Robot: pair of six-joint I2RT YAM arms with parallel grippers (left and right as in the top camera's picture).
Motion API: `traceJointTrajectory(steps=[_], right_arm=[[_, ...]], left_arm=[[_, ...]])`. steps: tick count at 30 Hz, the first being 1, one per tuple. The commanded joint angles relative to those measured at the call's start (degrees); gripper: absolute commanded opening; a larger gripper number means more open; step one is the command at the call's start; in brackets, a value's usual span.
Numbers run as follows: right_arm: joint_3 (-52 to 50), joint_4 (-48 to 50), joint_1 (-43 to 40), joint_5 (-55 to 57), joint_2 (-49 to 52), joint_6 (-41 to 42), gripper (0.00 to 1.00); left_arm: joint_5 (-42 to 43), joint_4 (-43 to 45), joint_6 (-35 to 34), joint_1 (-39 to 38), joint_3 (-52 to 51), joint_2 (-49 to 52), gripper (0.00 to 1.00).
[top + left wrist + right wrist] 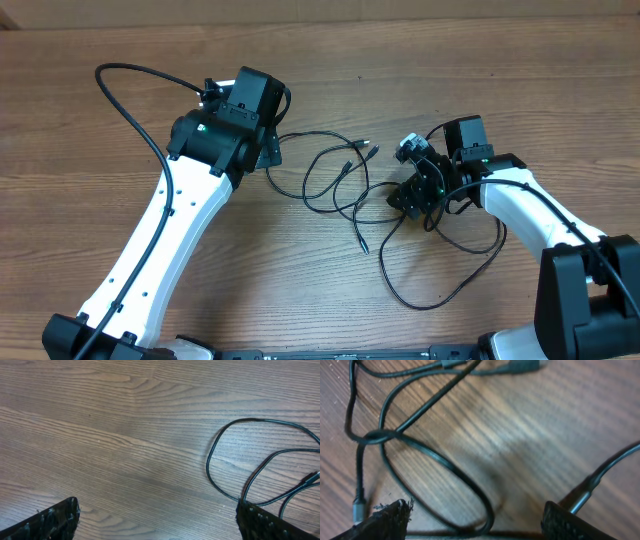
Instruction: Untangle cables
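- Cables (338, 180): thin black cords lying loose on the table (500, 70) between the two arms. They cross one another at several places near the middle. One long loop trails toward the near edge beside the right arm.
- Left claw (160, 525): spread wide, with nothing between its fingers. Only the two fingertips show, cut off at the bottom edge of the wrist view. From overhead the claw is largely hidden under its wrist housing.
- One cable loop lies on the wood just ahead of the left claw's right-hand fingertip. The strand meets that fingertip's top edge; whether it touches it or passes underneath cannot be told.
- Right claw (475, 527): spread, pinching nothing. It sits low over the tangle, and a cable loop lies on the table between its fingertips. The bottom of that loop shows just above the frame edge.
- A small plug (359, 507) lies just beside the right claw's left-hand fingertip; it is too blurred to identify.
- From overhead, strands running under the right wrist cannot be traced.
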Motion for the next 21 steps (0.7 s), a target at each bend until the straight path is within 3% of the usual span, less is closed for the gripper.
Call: traceJointTrajectory(steps=[1,2,3,4,10,18,21], right_arm=[[-1.05,2.12,0.22,-1.33,2.8,-2.62,0.74],[-1.05,2.43,0.22,-1.68,3.48,-2.62,0.69],[-1.05,2.73,0.22,-1.9,4.74,-2.56,0.42],[-1.05,2.97,0.22,-1.88,5.6,-1.95,0.31],[1.09,2.62,0.09,-1.84,5.18,5.79,0.04],[13.25,0.0,0.11,-6.86,-5.16,24.48,0.04],[16.24,-0.02,0.11,-7.76,-7.52,27.52,0.04]], left_arm=[[-1.14,0.22,1.07,0.26,-0.31,-1.38,0.99],[-1.14,0.22,1.07,0.26,-0.31,-1.38,0.99],[-1.14,0.22,1.09,0.26,-0.31,-1.38,0.99],[-1.14,0.22,1.07,0.26,-0.31,-1.38,1.0],[-1.14,0.22,1.07,0.26,-0.31,-1.38,1.0],[-1.14,0.22,1.07,0.26,-0.31,-1.38,1.0],[-1.14,0.22,1.07,0.26,-0.31,-1.38,0.99]])
